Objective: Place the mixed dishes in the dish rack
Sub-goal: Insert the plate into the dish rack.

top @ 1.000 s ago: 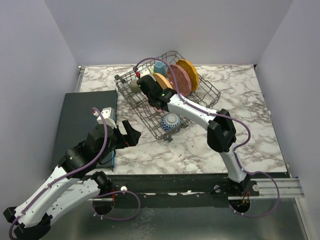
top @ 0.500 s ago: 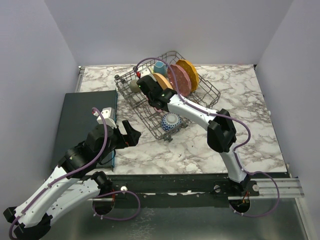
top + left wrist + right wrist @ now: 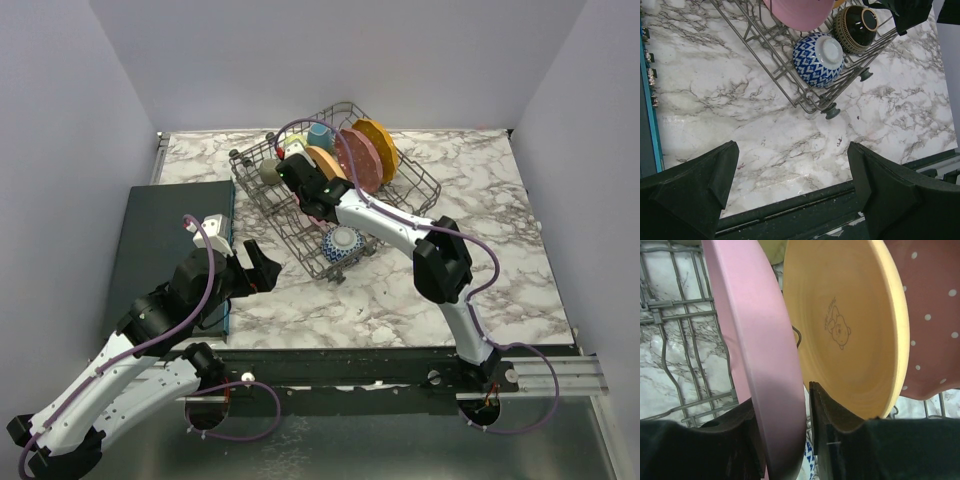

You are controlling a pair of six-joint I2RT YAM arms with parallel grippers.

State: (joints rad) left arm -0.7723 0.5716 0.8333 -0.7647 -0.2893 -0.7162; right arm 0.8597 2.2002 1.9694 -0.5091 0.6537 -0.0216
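Change: right arm's wrist has sunk slightly, still over the dish rack [image 3: 265,205]; left arm has not moved.
Right gripper [image 3: 785,435]: opening around the rim of the pink plate [image 3: 767,365], one finger on each side.
Pink plate: on edge inside the rack, rim running from bottom centre of the right wrist view to upper left, top leaning left.
Neighbours: peach plate [image 3: 845,325] just to its right, white-dotted plate [image 3: 927,315] beyond; contact between pink and peach cannot be told.
Key relation: plate extends straight out from the fingers, with rack wires showing at centre left behind it. Judged: seating means travel along the plate's own plane.
Left gripper [image 3: 792,165]: jaws wide apart, holding nothing, over the marble table [image 3: 715,100] at lower left, beside the dark mat [image 3: 165,230].
Bowls: blue-patterned bowl [image 3: 817,60] and dark brown bowl [image 3: 856,27] lie in the rack's near corner.
Nearer arm: right, already releasing the plate.
Risk (judged): pink rim knocking the peach plate.
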